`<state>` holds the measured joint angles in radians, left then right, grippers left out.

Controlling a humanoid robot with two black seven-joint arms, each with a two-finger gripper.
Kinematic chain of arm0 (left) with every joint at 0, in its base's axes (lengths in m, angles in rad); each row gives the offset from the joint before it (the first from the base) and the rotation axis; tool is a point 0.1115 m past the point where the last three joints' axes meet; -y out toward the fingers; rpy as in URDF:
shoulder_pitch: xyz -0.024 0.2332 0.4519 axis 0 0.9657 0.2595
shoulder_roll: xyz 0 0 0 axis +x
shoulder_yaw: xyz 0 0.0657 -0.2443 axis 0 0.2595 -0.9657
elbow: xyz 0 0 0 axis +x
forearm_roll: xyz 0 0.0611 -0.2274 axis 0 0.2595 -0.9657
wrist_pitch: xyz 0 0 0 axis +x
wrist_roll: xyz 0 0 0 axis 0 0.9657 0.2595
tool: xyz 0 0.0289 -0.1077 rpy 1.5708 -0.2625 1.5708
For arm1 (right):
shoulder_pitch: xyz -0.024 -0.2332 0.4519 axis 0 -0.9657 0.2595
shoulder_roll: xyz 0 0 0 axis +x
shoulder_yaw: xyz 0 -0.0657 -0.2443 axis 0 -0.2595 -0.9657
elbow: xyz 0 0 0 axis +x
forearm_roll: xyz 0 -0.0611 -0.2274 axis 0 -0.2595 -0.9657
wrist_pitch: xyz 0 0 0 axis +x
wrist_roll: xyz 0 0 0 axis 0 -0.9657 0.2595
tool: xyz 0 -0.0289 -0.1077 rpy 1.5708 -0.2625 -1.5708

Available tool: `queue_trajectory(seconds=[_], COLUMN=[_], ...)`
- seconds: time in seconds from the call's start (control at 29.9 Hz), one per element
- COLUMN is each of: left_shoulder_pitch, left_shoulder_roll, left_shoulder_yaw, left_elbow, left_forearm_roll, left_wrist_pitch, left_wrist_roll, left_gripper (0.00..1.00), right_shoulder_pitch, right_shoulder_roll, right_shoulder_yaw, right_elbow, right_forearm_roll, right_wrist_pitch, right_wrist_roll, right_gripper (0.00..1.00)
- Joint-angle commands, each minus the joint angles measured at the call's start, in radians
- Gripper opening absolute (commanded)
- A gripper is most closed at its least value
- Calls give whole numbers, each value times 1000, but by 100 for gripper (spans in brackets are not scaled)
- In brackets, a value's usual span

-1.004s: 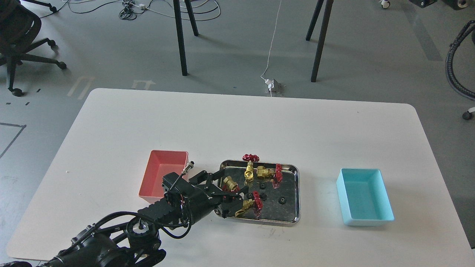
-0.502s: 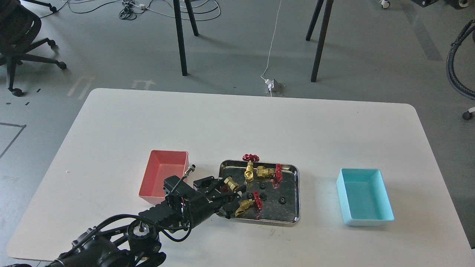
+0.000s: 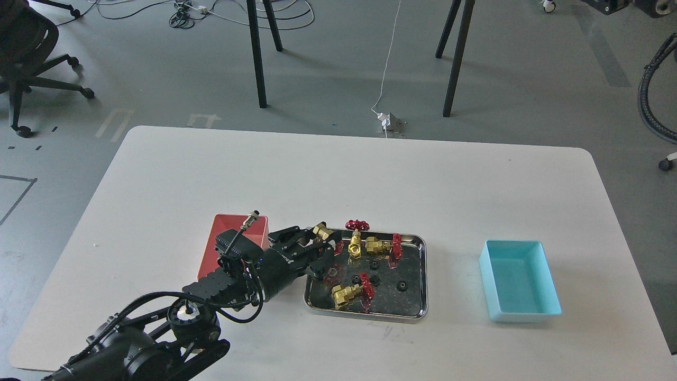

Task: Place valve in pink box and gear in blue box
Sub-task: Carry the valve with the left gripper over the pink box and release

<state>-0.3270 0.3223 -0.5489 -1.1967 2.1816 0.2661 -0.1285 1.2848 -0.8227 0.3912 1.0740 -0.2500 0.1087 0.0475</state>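
Our left tool (image 3: 323,241) pinches a valve (image 3: 321,231), lifted over the steel tray's (image 3: 418,309) 9 o'clock edge. The pink box (image 3: 222,238) sits at 9 o'clock of the tray, partly hidden by our arm; the blue box (image 3: 521,280) is at 3 o'clock. Gears (image 3: 402,286) lie in the tray. Risk: grip looks off-centre, so the valve could slip or clip the box wall. Right tool unseen.
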Motion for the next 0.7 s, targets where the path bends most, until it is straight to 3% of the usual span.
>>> queue_trajectory(seconds=[0.0, 0.2, 0.4, 0.47, 0.5, 0.57, 0.64, 0.67], left_shoulder_pitch=[29, 109, 129, 134, 137, 140, 140, 140], left_shoulder_roll=[134, 290, 300, 297, 296, 290, 288, 288], left_shoulder_yaw=[-40, -60, -59, -57, -57, -57, -59, -57], left_elbow=[-90, -132, -118, -106, -97, -75, -58, -49], left_forearm_roll=[0, 0, 0, 0, 0, 0, 0, 0], left_wrist_pitch=[5, 47, 48, 48, 48, 48, 50, 48], left_wrist_roll=[4, 3, 3, 4, 4, 6, 7, 6], left_gripper=[18, 18, 21, 26, 30, 47, 76, 81], right_shoulder_pitch=[5, 8, 8, 8, 8, 10, 11, 13], right_shoulder_roll=[0, 16, 30, 31, 33, 37, 40, 40], right_shoulder_yaw=[0, 0, 2, 2, 2, 2, 2, 2], right_elbow=[0, -2, -6, -6, -6, -6, -6, -6], right_forearm_roll=[0, -8, -20, -20, -20, -20, -20, -20], right_wrist_pitch=[0, 0, -1, -4, -6, -9, -9, -9], right_wrist_roll=[0, 0, 0, 0, 0, 0, 0, -1], right_gripper=[99, 99, 99, 99, 99, 99, 99, 99])
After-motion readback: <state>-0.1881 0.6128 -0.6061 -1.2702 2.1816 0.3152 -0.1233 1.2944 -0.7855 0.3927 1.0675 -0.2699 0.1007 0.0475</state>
